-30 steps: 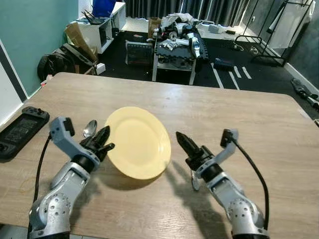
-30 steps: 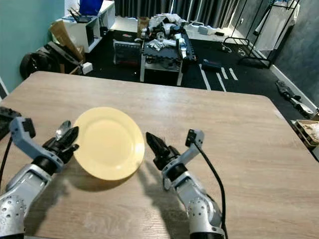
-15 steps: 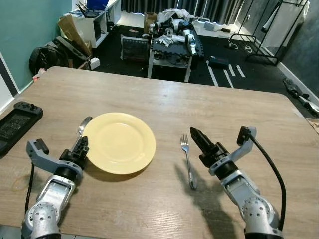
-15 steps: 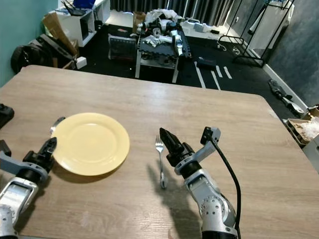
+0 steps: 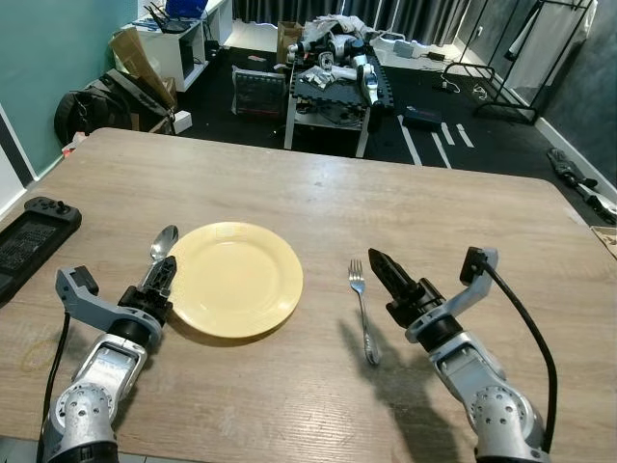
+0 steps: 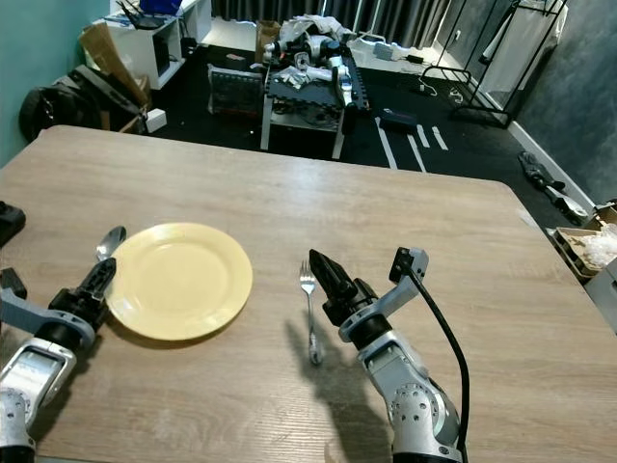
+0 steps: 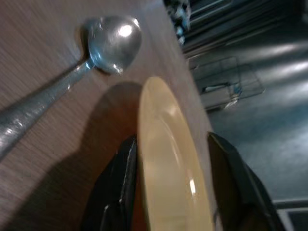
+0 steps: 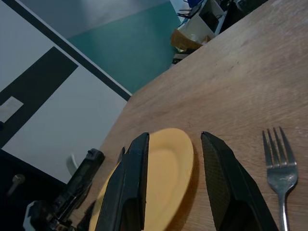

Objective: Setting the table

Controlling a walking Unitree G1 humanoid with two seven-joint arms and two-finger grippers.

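While the pale yellow plate (image 5: 234,278) lies flat between spoon (image 5: 162,243) and fork (image 5: 362,305), the left gripper (image 7: 175,187) straddles its rim, parted; the right gripper (image 8: 175,185) hovers parted, empty.

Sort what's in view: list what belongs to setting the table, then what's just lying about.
Belongs to the job:
- yellow plate
- spoon, on the plate's left
- fork, on the plate's right

Just lying about:
- black game controller at the table's left edge
- cluttered low cart on the floor beyond the table
- cardboard and bags by the teal wall
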